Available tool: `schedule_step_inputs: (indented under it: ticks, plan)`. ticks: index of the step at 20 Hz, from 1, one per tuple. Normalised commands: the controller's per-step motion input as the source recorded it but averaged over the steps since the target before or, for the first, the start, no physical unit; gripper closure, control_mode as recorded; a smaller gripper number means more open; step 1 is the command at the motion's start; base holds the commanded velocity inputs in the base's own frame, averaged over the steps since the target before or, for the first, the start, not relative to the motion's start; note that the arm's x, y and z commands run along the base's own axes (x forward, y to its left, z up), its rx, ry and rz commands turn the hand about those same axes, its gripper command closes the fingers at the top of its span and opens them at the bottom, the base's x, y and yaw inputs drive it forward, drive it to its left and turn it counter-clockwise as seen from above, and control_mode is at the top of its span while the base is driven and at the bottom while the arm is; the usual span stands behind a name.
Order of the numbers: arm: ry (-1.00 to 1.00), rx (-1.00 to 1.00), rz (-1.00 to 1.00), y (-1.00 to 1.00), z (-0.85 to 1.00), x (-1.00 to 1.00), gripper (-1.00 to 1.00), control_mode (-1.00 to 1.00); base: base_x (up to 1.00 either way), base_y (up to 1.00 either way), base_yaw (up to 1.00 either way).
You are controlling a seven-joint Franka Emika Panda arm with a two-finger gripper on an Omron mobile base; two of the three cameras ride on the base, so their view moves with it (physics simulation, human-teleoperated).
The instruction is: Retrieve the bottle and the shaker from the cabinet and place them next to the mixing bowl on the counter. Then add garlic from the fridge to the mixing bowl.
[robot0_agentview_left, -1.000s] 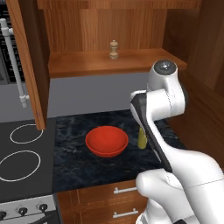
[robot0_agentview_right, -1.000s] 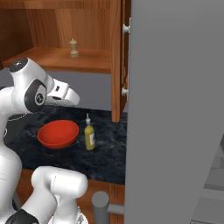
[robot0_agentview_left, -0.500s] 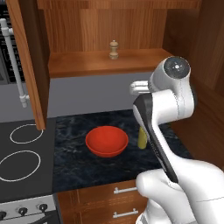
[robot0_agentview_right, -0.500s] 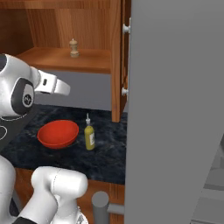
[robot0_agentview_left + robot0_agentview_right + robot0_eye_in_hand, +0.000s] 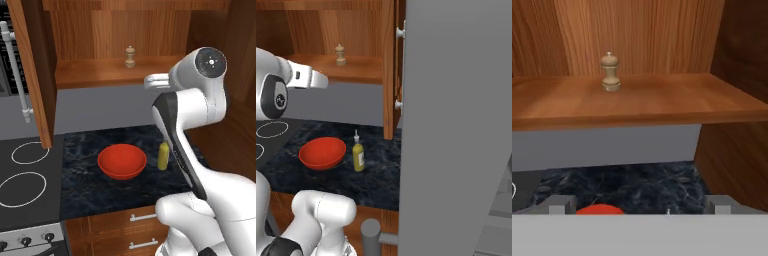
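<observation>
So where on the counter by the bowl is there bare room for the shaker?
Bare dark counter lies in front of the red mixing bowl and to its stove side. The bottle crowds the other side. The shaker stands alone on the cabinet shelf.

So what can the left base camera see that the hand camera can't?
The left base view takes in the stove and the yellow bottle standing upright beside the red bowl on the dark counter. The hand view looks straight along the pincer, fingertips wide apart, at the cabinet's back wall. Both show the shaker on the wooden shelf, plus the bowl and counter.
</observation>
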Motion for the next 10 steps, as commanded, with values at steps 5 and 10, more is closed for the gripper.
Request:
schedule_step_inputs:
  ticks: [5,10]
  plan:
    - [-0.02,0.01,0.11,0.18,0.34,0.26,-1.0,-1.0,0.0,0.0,0.0]
    - [-0.08,0.01,0.15,0.07,0.05,0.24,-1.0,-1.0,0.0,0.0,0.0]
